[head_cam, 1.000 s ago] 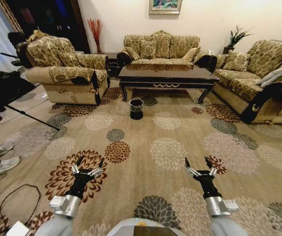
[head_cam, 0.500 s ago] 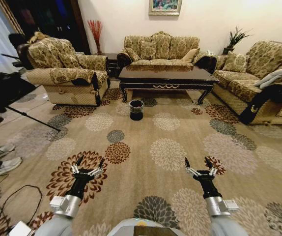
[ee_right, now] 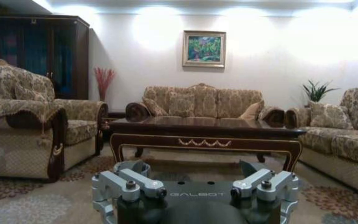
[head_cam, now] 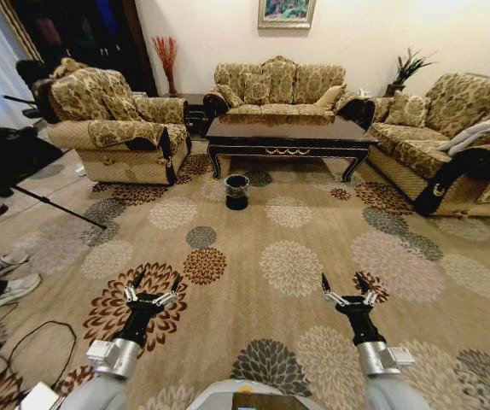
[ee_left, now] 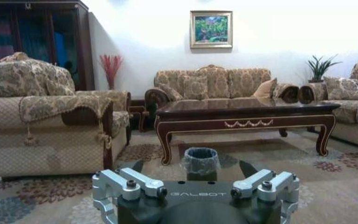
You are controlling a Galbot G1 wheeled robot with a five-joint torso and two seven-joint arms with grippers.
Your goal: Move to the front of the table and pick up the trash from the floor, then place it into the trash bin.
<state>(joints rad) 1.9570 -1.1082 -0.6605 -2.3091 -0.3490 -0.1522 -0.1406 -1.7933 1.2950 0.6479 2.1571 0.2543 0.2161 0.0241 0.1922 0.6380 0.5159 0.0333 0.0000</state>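
Observation:
The long dark-brown table (head_cam: 288, 128) stands at the far end of the room, in front of the middle sofa. On the flower-patterned floor (head_cam: 253, 231) just before its left end sits the small black trash bin (head_cam: 237, 190) with its clear liner. I cannot make out the trash. My left gripper (head_cam: 152, 284) and right gripper (head_cam: 347, 286) hang open and empty over the carpet close to me, far from the table. The left wrist view looks past the left gripper (ee_left: 193, 167) at the trash bin (ee_left: 201, 161) and table (ee_left: 247, 112). The right wrist view shows the right gripper (ee_right: 195, 167) before the table (ee_right: 207, 133).
An armchair (head_cam: 113, 128) flanks the carpet on the left and a sofa (head_cam: 441, 137) on the right. A black tripod-mounted device (head_cam: 10, 154), cables (head_cam: 23, 342) and shoes (head_cam: 2, 290) sit at the left edge. Wide open carpet lies between me and the table.
The whole head view has shifted slightly, so the camera has moved a little. Both arms hold the same pose and both grippers stay open.

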